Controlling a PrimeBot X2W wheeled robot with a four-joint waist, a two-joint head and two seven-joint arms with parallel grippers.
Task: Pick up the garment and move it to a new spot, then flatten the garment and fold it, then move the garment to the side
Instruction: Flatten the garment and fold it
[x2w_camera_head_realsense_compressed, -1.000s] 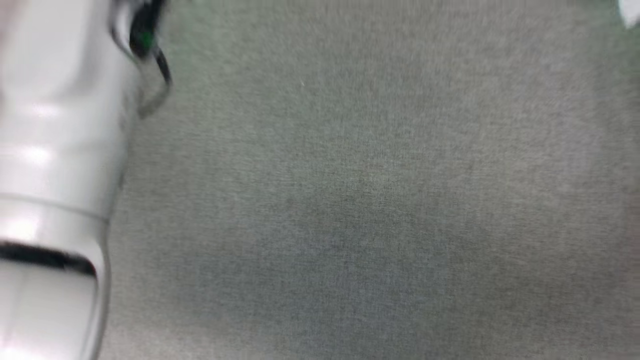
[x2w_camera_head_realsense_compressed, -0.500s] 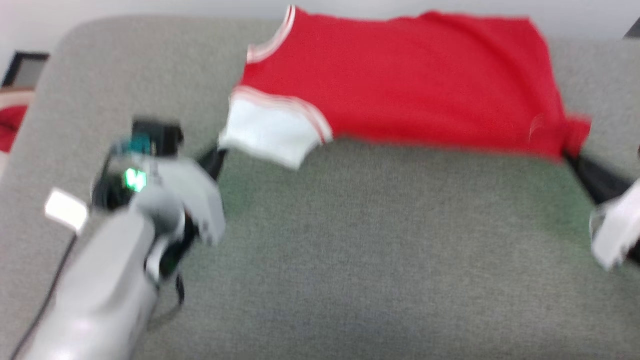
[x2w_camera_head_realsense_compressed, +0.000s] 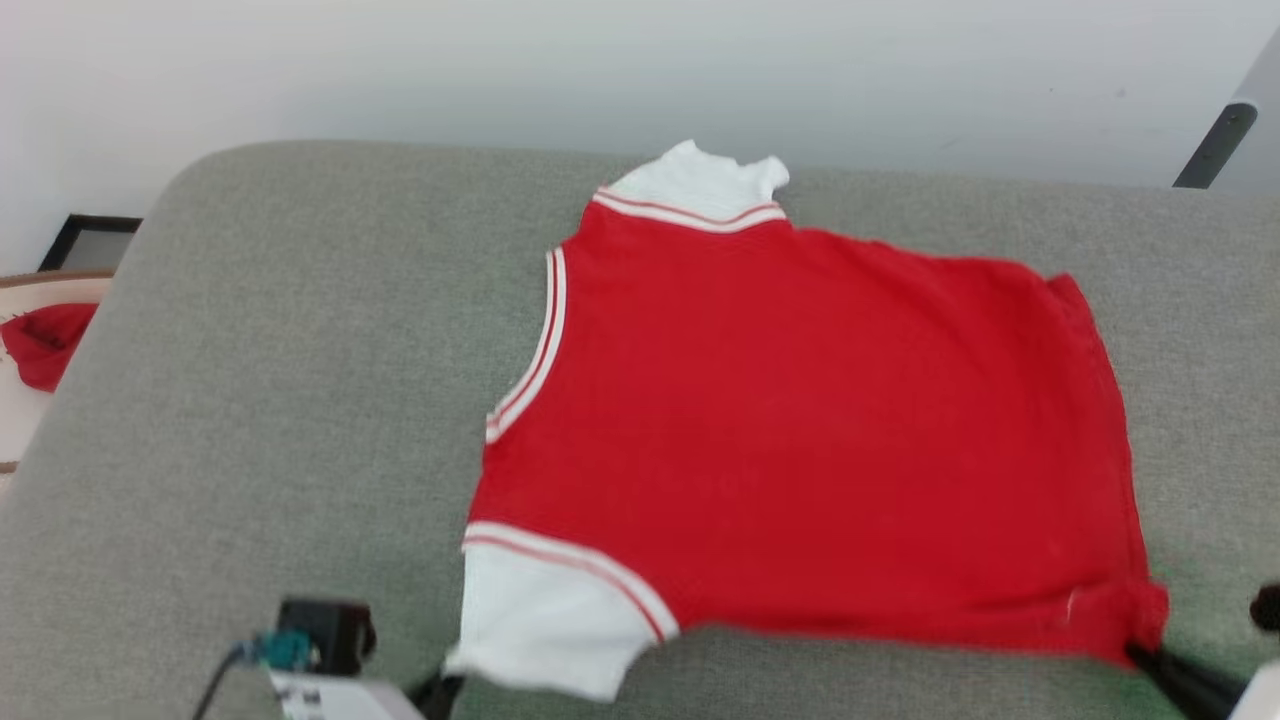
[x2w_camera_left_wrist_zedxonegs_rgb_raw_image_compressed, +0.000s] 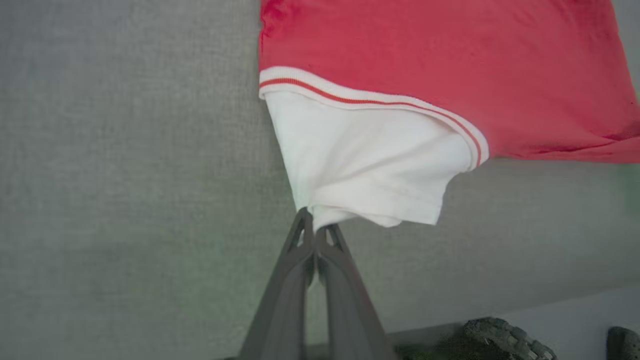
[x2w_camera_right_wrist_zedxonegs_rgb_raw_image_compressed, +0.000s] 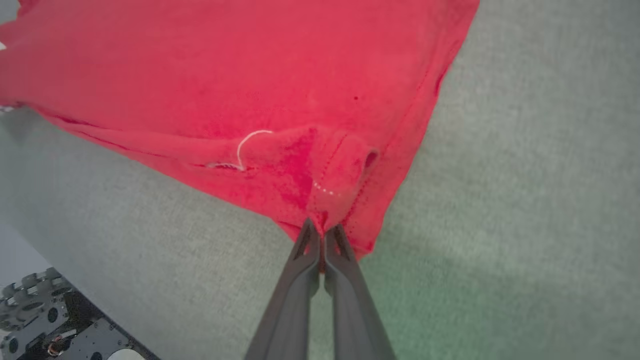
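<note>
The red shirt (x2w_camera_head_realsense_compressed: 800, 440) lies spread on a grey cushion (x2w_camera_head_realsense_compressed: 280, 400), with a plain red side facing up. In the head view it covers the middle and reaches toward 3 o'clock. The far sleeve (x2w_camera_head_realsense_compressed: 700, 185), which is white, points to 12 o'clock, near the far edge of the cushion. The near sleeve (x2w_camera_head_realsense_compressed: 550, 620), also white, is at 7 o'clock. Red and white striped trim runs along the neck opening, which faces 9 o'clock.

The left gripper (x2w_camera_left_wrist_zedxonegs_rgb_raw_image_compressed: 314, 225) is closed on the lower corner of the near sleeve. In the left wrist view its two dark fingers meet, and the white cloth gathers in a bunch at their tips. The right gripper (x2w_camera_right_wrist_zedxonegs_rgb_raw_image_compressed: 322, 227) is closed on the red hem corner, at 5 o'clock in the head view. The cloth is wrinkled there, and a loose white thread (x2w_camera_right_wrist_zedxonegs_rgb_raw_image_compressed: 250, 142) curls just beside the pinched part.

A small red cloth (x2w_camera_head_realsense_compressed: 45, 340) lies off the cushion at 9 o'clock, well apart from the shirt. A dark pole (x2w_camera_head_realsense_compressed: 1215, 145) leans at 2 o'clock in front of the pale wall (x2w_camera_head_realsense_compressed: 640, 70).
</note>
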